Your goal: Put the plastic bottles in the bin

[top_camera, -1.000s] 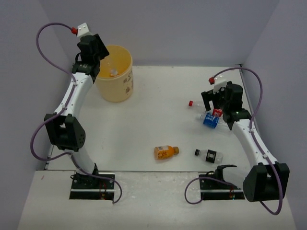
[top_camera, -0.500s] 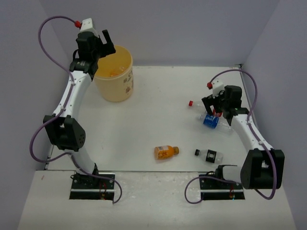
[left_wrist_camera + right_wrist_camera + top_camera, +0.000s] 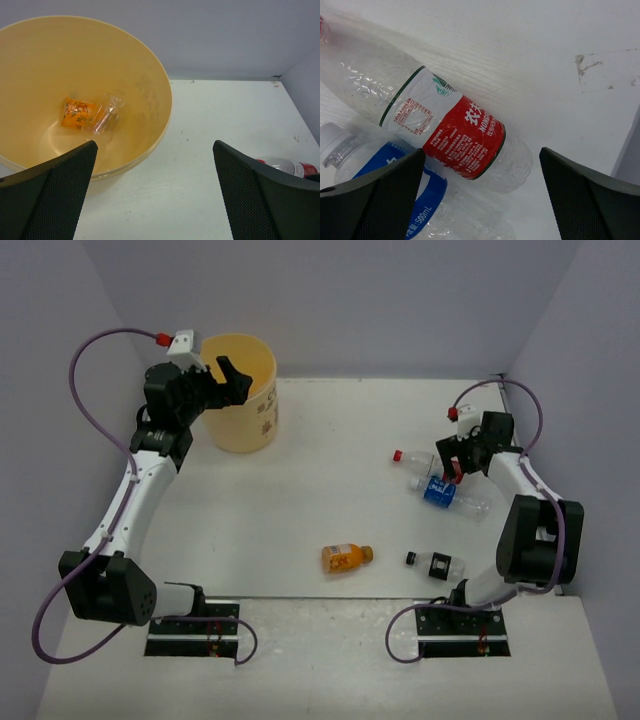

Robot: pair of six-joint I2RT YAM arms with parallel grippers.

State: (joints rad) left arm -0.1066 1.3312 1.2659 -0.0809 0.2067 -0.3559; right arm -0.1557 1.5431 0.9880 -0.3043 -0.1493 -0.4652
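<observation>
Your left end effector hovering over bin at table far left, jaws gaping wide, gripping nothing. Inside bin, orange packet and clear wrapper lying side by side. Your right end effector hanging wide apart above red-label bottle, carrying nothing; blue-label bottle lying just beside it. Orange bottle and black-label bottle lying nearer arm bases.

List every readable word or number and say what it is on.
"NONG": on the red-label bottle, beside white Chinese characters.
"500mL": on the blue-label bottle.
Red label's small print: too small to read.
Dark marks on the bin: too blurred.
Orange bottle and black-label bottle: labels too small.
</observation>
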